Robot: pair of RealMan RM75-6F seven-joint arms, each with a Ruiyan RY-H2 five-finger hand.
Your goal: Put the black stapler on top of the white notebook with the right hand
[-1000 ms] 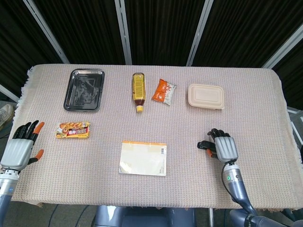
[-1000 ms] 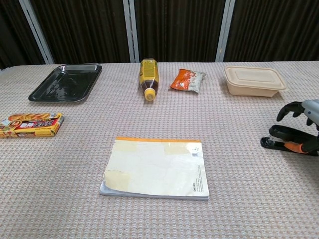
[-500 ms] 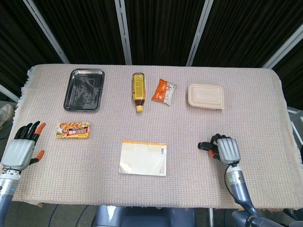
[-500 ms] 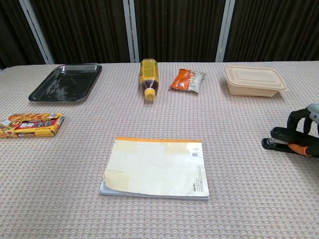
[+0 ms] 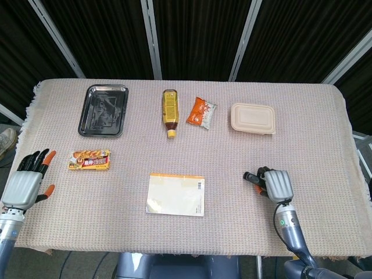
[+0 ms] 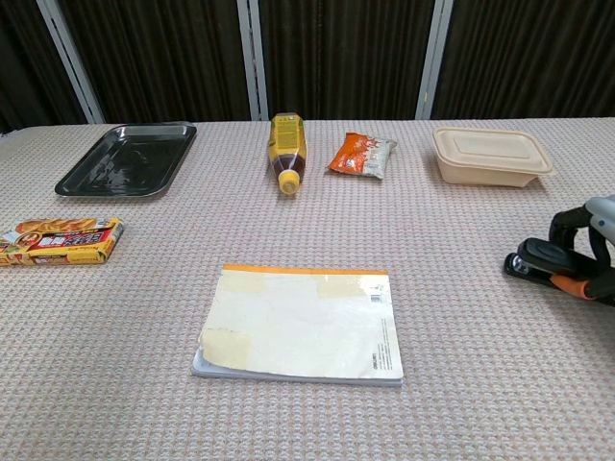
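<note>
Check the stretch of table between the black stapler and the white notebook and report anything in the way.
Nothing visible blocks it. The right hand grips the black stapler, and only bare tablecloth lies between it and the white notebook.

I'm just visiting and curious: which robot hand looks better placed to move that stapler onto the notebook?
The right robot hand: its fingers already wrap the black stapler, right of the white notebook. The left robot hand hovers at the left edge.

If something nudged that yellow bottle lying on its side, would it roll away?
Probably: the yellow bottle lies flat on its rounded body, so a sideways push would likely roll it. The woven tablecloth might slow it. Its weight and fill can't be judged.
</note>
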